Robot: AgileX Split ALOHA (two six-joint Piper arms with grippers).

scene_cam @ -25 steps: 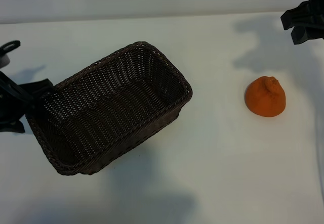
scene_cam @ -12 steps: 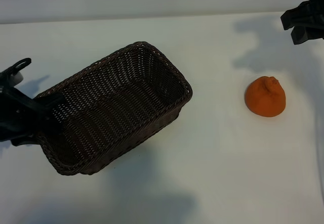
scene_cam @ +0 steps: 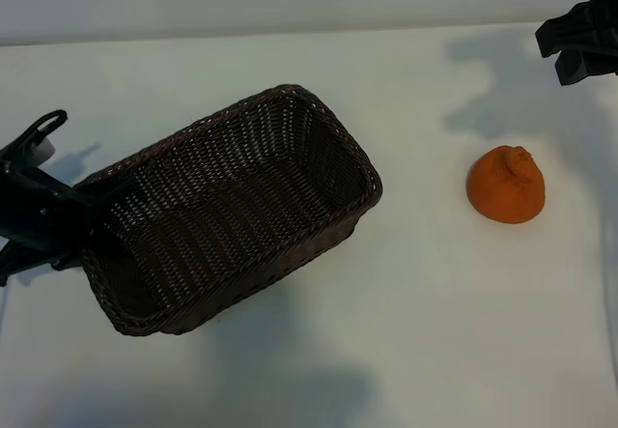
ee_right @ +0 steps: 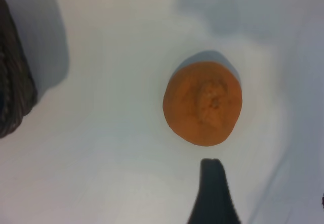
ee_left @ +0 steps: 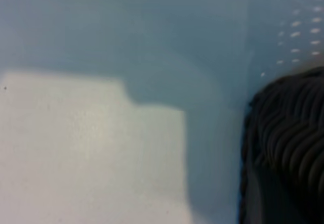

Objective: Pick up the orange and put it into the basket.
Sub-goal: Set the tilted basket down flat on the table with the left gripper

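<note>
The orange (scene_cam: 506,186) sits alone on the white table at the right, knob up; in the right wrist view the orange (ee_right: 203,102) lies just beyond one dark fingertip (ee_right: 212,183). My right gripper (scene_cam: 572,49) hangs open above the table's far right corner, off the fruit. The dark woven basket (scene_cam: 333,128) lies slantwise at centre left. My left gripper (scene_cam: 94,201) is at its left short end, one finger over the rim, closed on that wall. The left wrist view shows only a bit of basket weave (ee_left: 288,143) and the table.
White tabletop (scene_cam: 425,331) stretches between basket and orange and along the front. A pale wall runs behind the table's far edge. Arm shadows fall at the far right and below the basket.
My left gripper moved in onto the basket's left end and closed there; the basket slid a little to the right. Orange and right gripper have not moved.
</note>
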